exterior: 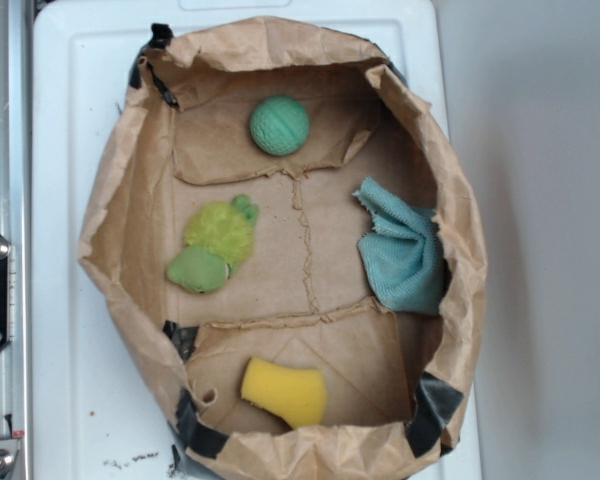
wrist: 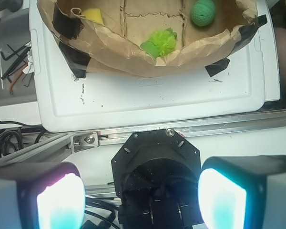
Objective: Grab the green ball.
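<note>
A white plastic board [exterior: 70, 300] fills the frame's centre, carrying a shallow brown paper tray [exterior: 120, 180] patched with black tape.

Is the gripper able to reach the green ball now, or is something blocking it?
Probably yes. The green ball lies alone on the floor of the paper bag, uncovered and apart from the plush toy. The gripper is open but outside the bag, so it must come over the wall.

ball [exterior: 279, 125] has a ribbed mesh look, sitting in a crinkly matt brown paper bag [exterior: 120, 200] at 12 o'clock; plush toy [exterior: 220, 235] is fuzzy.
</note>
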Robot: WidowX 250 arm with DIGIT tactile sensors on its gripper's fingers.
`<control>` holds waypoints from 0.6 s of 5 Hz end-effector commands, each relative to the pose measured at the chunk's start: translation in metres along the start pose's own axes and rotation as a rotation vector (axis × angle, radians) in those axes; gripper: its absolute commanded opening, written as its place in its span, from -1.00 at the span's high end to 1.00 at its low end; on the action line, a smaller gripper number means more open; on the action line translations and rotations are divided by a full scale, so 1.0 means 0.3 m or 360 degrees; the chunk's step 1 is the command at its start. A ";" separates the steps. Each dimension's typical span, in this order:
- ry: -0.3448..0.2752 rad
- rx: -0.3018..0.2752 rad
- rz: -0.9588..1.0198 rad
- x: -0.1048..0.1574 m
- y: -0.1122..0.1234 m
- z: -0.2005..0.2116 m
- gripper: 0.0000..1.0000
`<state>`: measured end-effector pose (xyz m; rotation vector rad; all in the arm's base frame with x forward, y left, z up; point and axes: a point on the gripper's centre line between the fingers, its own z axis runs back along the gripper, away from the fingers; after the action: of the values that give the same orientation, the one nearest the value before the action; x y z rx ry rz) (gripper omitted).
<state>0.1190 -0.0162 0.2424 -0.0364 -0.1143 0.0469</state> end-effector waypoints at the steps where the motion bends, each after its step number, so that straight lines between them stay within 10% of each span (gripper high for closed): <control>1: 0.0000 0.0000 0.0000 0.000 0.000 0.000 -1.00; 3: -0.0095 0.0055 0.0529 0.318 -0.029 -0.215 -1.00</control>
<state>0.2182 -0.0246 0.1761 -0.0060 -0.1272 0.3936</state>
